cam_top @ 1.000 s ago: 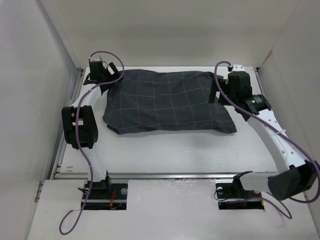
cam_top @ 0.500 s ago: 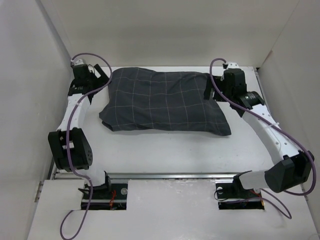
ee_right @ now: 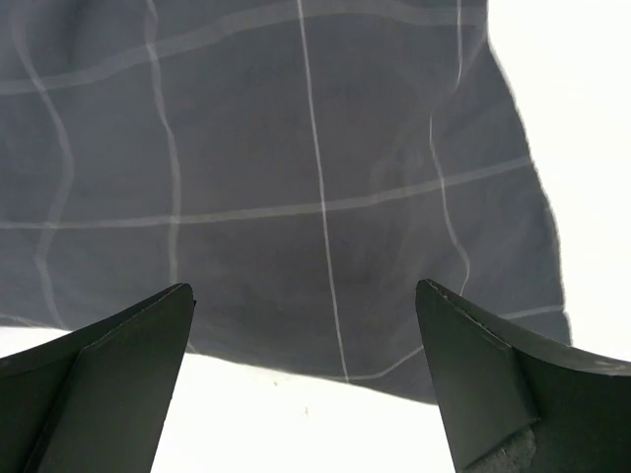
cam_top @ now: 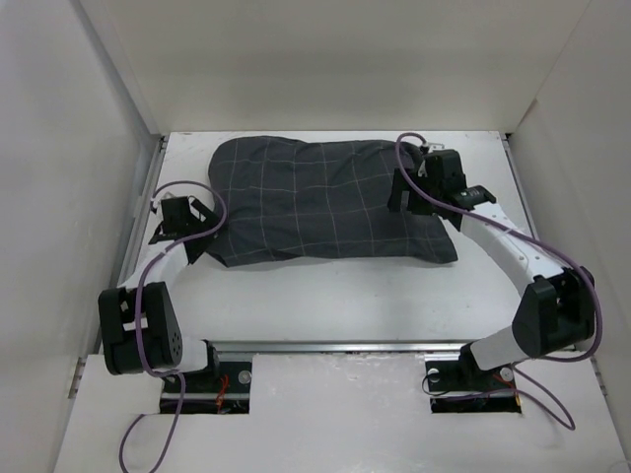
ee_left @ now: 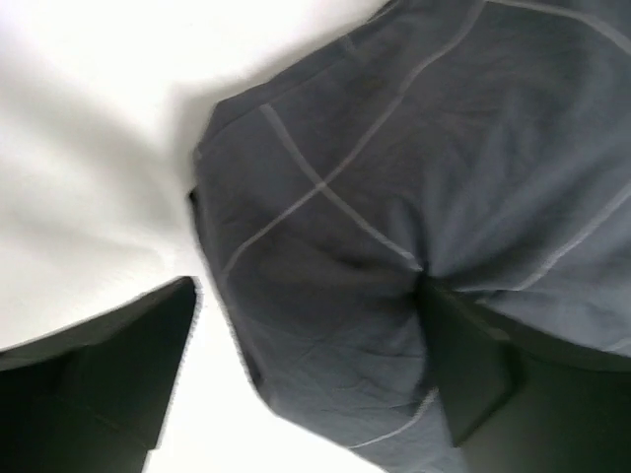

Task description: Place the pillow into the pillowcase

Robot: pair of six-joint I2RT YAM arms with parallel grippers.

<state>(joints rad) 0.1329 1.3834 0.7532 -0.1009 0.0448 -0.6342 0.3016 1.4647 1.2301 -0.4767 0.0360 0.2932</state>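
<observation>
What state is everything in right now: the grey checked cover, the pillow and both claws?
pillowcase, lying on the table, plump and filled out.
pillow, hidden; no cream fabric shows.
left gripper, open, at the pillowcase's near left corner.
right gripper, open, over the pillowcase's right end.

You see the pillowcase in dark charcoal grey, crossed by thin pale windowpane lines; from above they look faintly pinkish, though that view is too coarse to be sure. The bench is white. The left tool and right tool are black, and the cables are purple.
</observation>
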